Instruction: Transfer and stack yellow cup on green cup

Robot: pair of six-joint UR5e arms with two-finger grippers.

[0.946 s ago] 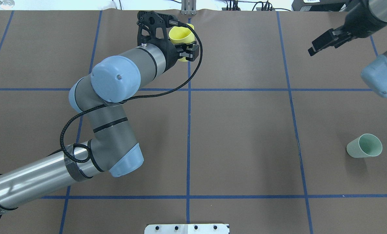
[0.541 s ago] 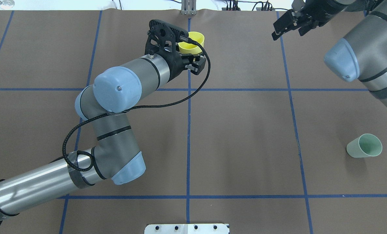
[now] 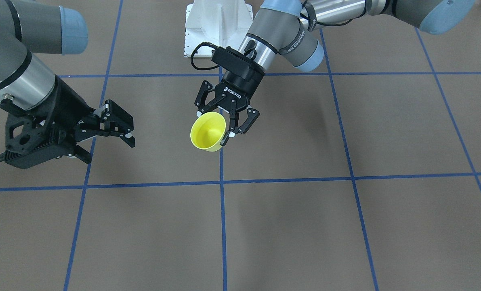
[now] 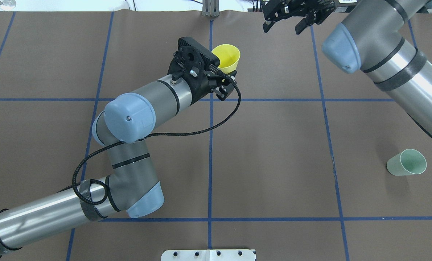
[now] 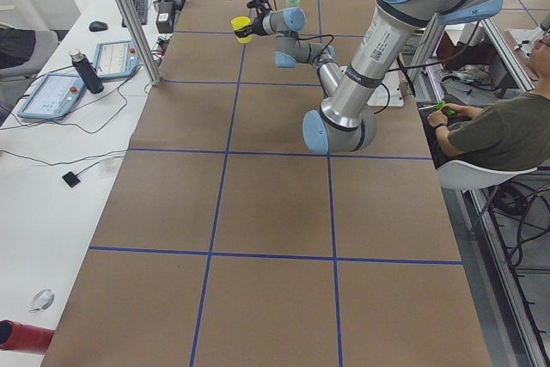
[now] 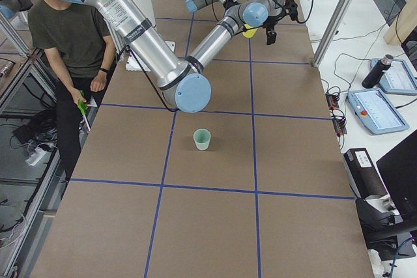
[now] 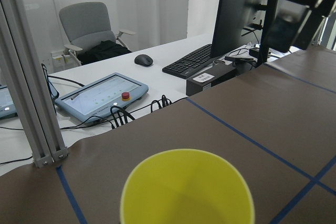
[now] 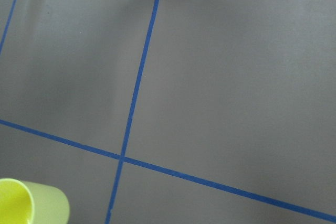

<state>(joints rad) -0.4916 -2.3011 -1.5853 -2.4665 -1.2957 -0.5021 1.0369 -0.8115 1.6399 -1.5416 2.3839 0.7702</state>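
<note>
My left fingers (image 3: 227,132) are clamped on the side wall of the yellow cup (image 3: 207,131), and I am holding it off the bench (image 4: 274,145), tipped so its mouth faces the far edge. In the last second I have swung it to the right. It was sitting left of the centre tape line (image 4: 210,145), and now it hangs just across that line, over the far middle of the bench.

The bigger change is on my other side. My right fingers (image 4: 282,29) were out over the far right corner a moment ago. Now they have come a long way in along the far edge, and they hang spread wide with nothing between them, near the yellow cup on its right but not touching it.

The green cup (image 4: 406,163) has not moved. It stands upright on its own at the near right of the bench, well apart from both arms, with its mouth up and nothing in it.

I read this as the two arms closing in for a hand-over. The green cup is deep on the right side, so my left arm is bringing the yellow one to the middle and my right is arriving open to take it. The stacking itself has not begun. Before I let go with the left, the right fingers need to line up on a free part of the cup wall and close firmly, or the tilted cup could slip and drop.
</note>
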